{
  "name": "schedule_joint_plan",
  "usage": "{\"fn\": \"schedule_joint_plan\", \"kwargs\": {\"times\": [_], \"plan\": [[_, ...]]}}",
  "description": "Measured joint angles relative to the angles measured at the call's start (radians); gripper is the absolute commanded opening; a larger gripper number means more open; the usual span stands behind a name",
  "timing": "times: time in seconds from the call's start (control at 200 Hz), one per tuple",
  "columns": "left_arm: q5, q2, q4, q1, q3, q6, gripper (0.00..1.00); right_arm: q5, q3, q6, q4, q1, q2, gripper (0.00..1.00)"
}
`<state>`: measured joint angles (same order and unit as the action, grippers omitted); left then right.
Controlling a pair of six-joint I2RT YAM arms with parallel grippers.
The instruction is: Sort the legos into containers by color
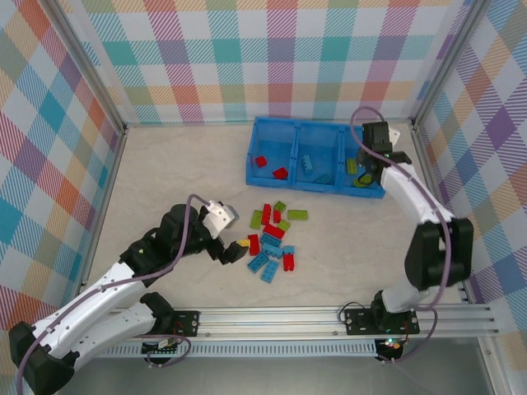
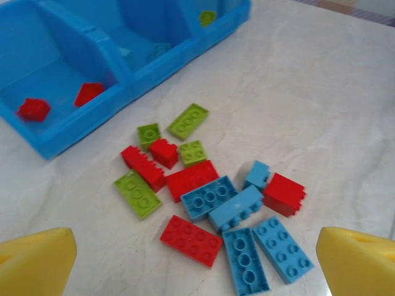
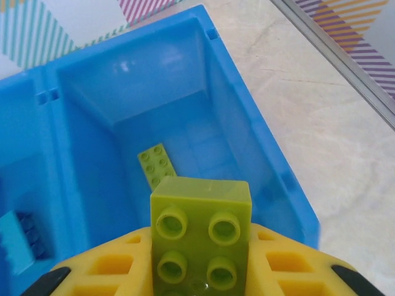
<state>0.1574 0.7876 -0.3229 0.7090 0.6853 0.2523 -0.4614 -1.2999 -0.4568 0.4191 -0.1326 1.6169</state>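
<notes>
White arms (image 1: pixel 90 309), purple cables (image 1: pixel 352 123), yellow fingers (image 2: pixel 37 262)

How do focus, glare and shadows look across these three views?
Top external: even, soft light, sharp, no harsh shadows around the loose legos. Left wrist: legos crisp, the left gripper's yellow fingertips blurred at the bottom corners. Right wrist: held green lego sharp, pale glare spots on the bin's back wall.

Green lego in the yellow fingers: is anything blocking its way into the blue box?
Nothing visible does. The lime green plastic brick in the right gripper hangs over the bright blue plastic bin's open right compartment.
</notes>
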Motion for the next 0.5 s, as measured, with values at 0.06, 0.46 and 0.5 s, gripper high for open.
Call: {"fn": "schedule_joint_plan", "kwargs": {"times": [0.06,0.46,0.5], "plan": [[-0.044,0.018,-0.011,0.0,0.022,-0.03,1.0,0.027,-0.025,0.014,-0.014,0.024,0.065,0.31],[-0.209,0.206,-0.123,-0.048,0.149,-0.202,1.0,0.167,-0.113,0.024,0.016,0.048,0.201,0.53],[-0.211,0.24,-0.156,-0.059,0.185,-0.234,1.0,0.179,-0.111,0.022,0.024,0.048,0.18,0.55]]}}
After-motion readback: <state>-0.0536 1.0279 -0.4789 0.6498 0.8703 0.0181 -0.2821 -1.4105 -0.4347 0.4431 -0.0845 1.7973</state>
